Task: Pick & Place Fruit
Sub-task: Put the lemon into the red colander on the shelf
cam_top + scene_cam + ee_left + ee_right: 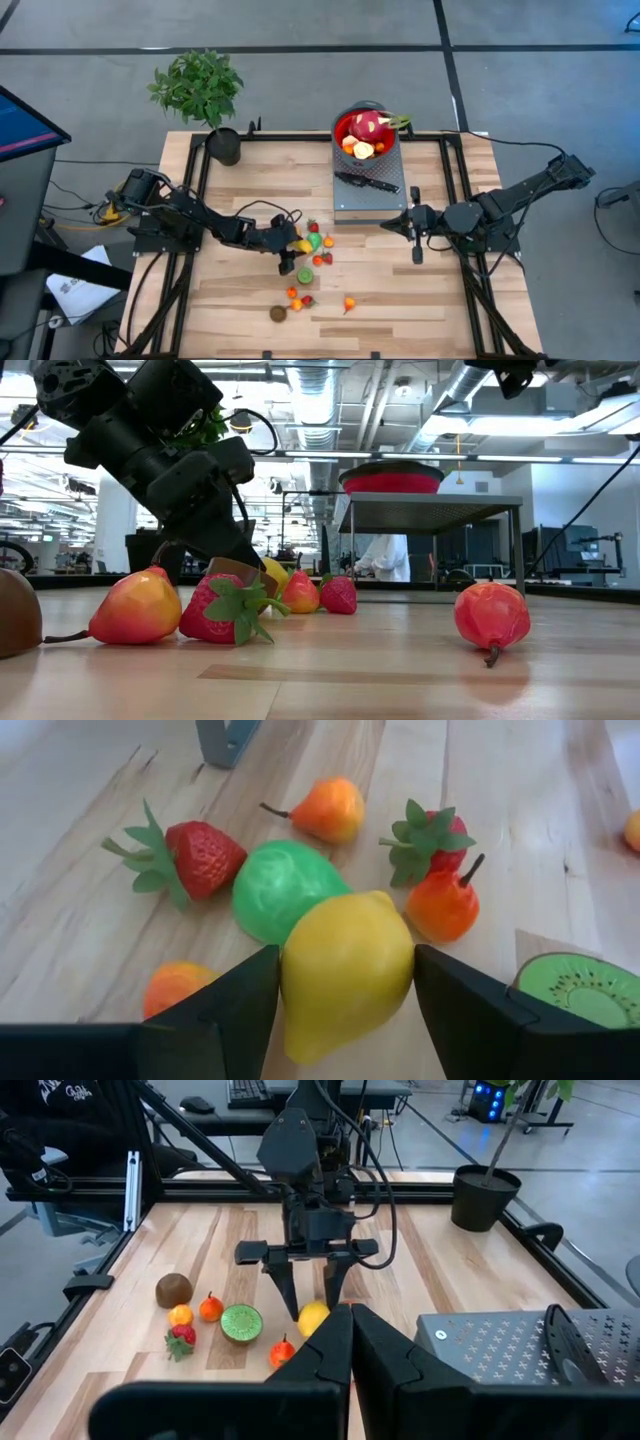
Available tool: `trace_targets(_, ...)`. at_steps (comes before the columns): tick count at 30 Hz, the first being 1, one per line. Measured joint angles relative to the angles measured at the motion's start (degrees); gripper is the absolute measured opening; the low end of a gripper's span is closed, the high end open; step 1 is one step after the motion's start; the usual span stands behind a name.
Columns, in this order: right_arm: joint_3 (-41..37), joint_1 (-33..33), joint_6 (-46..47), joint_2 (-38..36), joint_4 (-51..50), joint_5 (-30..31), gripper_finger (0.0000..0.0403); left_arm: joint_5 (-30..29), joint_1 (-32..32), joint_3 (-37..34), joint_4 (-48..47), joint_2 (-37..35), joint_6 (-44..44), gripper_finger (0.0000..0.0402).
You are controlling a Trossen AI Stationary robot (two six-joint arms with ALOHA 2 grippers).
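Your target right now is the yellow lemon (345,970), sitting on the worktop (440,290) in the cluster of fruit just left of centre in the high view. The left claw (345,995) has a finger on each side of it, pads touching or very nearly touching the skin, and the low view suggests it is still on the wood, so I judge you are at the grasp step: pinching the lemon but not yet lifting. Next you need a firm squeeze, a straight lift clear of the neighbours, and a carry to the red bowl (343,124) on the grey stand (367,197) at the upper centre of the frame. Packed around the lemon in the left wrist view you can count one green fruit (285,890) touching it, two strawberries (200,858), two small orange pears (328,808), one orange fruit (175,985) at the lower left and one cut kiwi half (580,990) at the lower right. A brown fruit (278,313) and a few more small red and orange ones lie lower in the high view; I cannot count those surely. The bowl already holds the dragon fruit (368,125) and some smaller pieces, and a black-handled knife (368,183) lies on the stand. The right claw (416,233) waits with fingers pressed together, right of centre.
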Motion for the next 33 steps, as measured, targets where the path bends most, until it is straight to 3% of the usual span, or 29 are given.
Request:
trace_targets(24,0.0,0.0,0.0,0.0,-2.0,0.0,0.0,-0.4,0.0,0.0,2.8,-0.1,-0.5,0.0218)
trace_targets(33,0.0,0.2,2.0,-0.7,-2.4,0.1,0.0,-2.9,1.7,0.0,3.3,-9.6,-0.3,0.0218)
